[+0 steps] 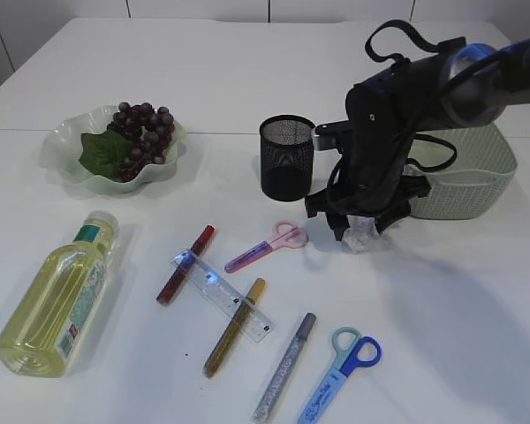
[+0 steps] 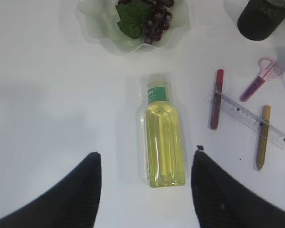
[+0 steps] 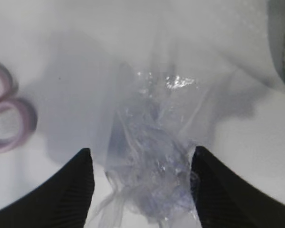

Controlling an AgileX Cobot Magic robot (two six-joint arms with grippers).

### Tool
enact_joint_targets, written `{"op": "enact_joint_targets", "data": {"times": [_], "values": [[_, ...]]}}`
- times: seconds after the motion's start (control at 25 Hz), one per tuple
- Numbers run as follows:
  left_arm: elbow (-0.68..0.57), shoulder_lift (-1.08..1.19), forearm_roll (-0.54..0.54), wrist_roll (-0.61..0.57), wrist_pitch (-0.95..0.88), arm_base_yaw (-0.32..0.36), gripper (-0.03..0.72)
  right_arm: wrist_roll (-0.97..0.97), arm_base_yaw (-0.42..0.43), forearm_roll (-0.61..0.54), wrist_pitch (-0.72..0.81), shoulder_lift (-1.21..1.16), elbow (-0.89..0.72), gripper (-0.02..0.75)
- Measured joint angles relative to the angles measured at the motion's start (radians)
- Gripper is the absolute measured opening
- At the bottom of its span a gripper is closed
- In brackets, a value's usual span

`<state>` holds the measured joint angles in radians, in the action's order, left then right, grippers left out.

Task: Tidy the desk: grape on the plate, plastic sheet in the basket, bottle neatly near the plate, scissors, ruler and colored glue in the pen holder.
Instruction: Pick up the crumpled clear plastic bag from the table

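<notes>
Your right pincer (image 3: 140,190) was down at the worktop (image 1: 459,327), its two black fingers (image 3: 69,190) standing apart on either side of the crumpled plastic sheet (image 3: 152,175); from the wrist view you could not tell whether they pressed on the sheet or only flanked it. In the exterior view the sheet (image 1: 360,232) lay on the worktop just in front of the pale green basket (image 1: 477,181), with the black mesh pen holder (image 1: 287,157) to its left.

Your left pincer (image 2: 145,190) hung above the worktop with its fingers (image 2: 71,194) spread wide and nothing between them; the bottle (image 2: 162,137) lay on its side below, cap pointing toward the plate (image 2: 95,21). The grape (image 1: 144,132) sat on that plate (image 1: 71,155).

The clear ruler (image 1: 221,296) lay across a red glue stick (image 1: 185,263) and a gold glue stick (image 1: 234,325). A silver glue stick (image 1: 284,367) lay beside the blue scissors (image 1: 340,375), and the pink scissors (image 1: 267,247) lay near the pen holder.
</notes>
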<state>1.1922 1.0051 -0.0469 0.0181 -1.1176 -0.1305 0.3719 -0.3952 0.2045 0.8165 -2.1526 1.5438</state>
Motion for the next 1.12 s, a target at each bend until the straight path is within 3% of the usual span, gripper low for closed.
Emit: {"op": "enact_joint_targets", "data": {"times": [0.84, 1.12], "values": [[0.000, 0.000, 0.006, 0.000, 0.000, 0.000, 0.427, 0.003, 0.000, 0.004, 0.009, -0.007, 0.000, 0.498], [0.000, 0.000, 0.012, 0.000, 0.000, 0.000, 0.426, 0.004, 0.000, 0.006, 0.009, -0.007, 0.000, 0.449]]}}
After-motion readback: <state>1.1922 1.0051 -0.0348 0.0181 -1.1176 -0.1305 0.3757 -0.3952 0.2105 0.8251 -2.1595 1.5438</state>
